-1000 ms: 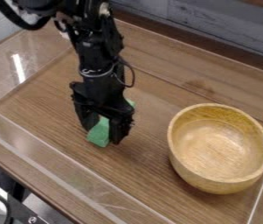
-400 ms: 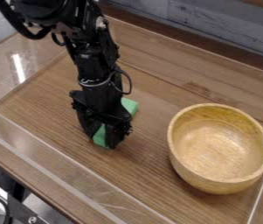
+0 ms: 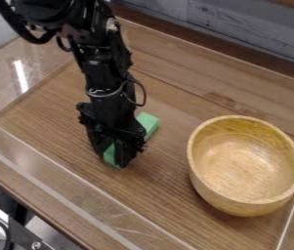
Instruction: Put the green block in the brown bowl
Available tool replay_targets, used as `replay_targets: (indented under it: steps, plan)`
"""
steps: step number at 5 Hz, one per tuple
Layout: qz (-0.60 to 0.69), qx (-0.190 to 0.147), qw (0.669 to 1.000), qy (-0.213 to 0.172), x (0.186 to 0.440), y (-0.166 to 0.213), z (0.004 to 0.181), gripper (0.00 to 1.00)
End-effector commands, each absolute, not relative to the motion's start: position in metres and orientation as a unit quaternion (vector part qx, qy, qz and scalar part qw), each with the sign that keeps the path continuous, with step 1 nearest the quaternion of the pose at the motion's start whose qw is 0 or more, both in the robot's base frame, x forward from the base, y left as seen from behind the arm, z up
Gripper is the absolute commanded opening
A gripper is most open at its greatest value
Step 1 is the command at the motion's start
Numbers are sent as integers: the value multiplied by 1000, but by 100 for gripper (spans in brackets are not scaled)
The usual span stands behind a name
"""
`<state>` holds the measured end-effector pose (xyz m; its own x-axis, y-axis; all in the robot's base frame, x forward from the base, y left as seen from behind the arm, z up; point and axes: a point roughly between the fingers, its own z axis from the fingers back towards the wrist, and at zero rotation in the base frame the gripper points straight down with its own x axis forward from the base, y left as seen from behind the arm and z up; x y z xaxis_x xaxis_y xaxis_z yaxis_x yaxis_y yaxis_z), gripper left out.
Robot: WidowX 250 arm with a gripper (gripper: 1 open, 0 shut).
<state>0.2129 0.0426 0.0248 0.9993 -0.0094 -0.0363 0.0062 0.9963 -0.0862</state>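
Bright green matte block [image 3: 131, 137], flat on wood left of the round light-brown wooden bowl [image 3: 247, 163], clasped by black gripper [image 3: 116, 154].

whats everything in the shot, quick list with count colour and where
small flat bright green block: one, green, on the table left of the bowl, between the gripper's fingers, its ends showing at upper right and below
round light-brown wooden bowl: one, light brown, right side of the table, nothing inside it
wooden table: one, dark brown grain, fills most of the view
clear plastic wall: one, transparent, along the table's left and near edges
gripper: one, black, pointing down at the table, closed around the green block
robot arm: one, black, reaching in from upper left
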Motion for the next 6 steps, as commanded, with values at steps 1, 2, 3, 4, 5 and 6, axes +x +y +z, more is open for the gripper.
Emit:
replay_targets:
  steps: [1,2,3,4,5,6]
  plan:
    - [5,-44,999,17,214,45,32,0]
    - [7,-48,998,28,211,45,34,0]
    - [9,-52,998,36,209,44,37,0]
    - [11,-55,998,42,207,44,41,0]
    - [13,-58,997,46,206,43,45,0]
    - [14,-60,997,49,205,43,51,0]
